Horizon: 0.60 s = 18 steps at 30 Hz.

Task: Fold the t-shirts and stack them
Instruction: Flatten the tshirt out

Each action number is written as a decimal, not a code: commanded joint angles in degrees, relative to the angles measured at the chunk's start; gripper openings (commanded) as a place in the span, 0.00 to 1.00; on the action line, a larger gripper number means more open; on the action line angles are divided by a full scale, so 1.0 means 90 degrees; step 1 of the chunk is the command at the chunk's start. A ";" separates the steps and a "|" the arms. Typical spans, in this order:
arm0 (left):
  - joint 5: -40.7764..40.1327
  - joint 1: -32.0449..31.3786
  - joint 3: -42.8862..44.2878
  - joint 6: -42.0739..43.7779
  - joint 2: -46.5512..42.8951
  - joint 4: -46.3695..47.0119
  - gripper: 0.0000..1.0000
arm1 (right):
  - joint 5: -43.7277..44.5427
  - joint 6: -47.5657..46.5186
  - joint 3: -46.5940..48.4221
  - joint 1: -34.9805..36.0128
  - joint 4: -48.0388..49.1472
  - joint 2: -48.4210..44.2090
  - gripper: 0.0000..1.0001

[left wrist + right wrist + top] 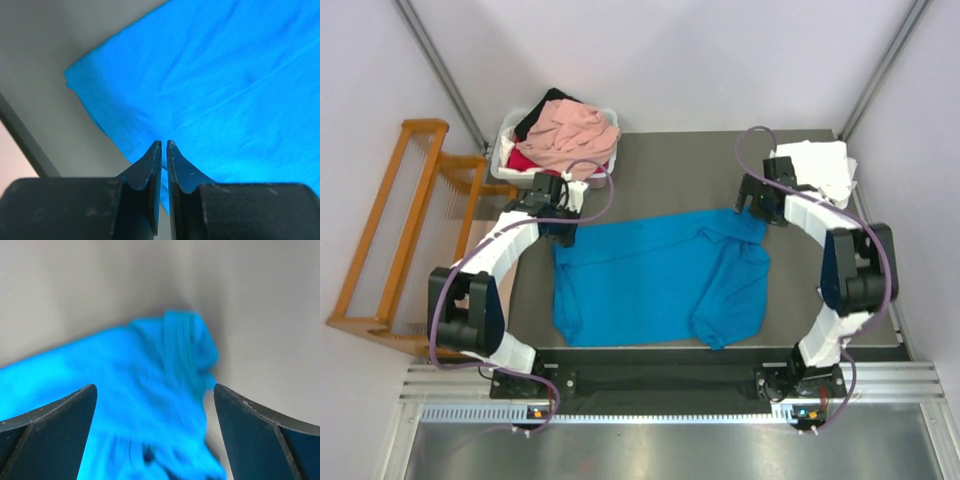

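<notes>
Blue t-shirt (650, 280) is lying spread, partly rumpled, on the surface (670, 170). Left hand (163, 145) is hovering over its far-left corner, fingers nearly together. Right hand (154, 388) is hovering wide open over the bunched far-right corner.

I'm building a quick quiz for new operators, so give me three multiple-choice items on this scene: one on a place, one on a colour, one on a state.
1. On the table, where is the tub? A far left; B far right; C near edge
2. What colour is the shirt laid out in the middle? A red; B blue; C black
3. How is the right gripper? A open; B shut on the shirt; C shut on the tub

Answers: 1 A, the top view shows it at the far-left corner. 2 B, it is bright blue in every view. 3 A, its jaws stand wide apart in the wrist view.
</notes>
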 commanded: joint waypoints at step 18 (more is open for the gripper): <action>-0.0197 0.0331 -0.0960 -0.0052 -0.0235 0.0487 0.35 | -0.0030 -0.0088 -0.1782 0.0465 0.0006 -0.2121 1.00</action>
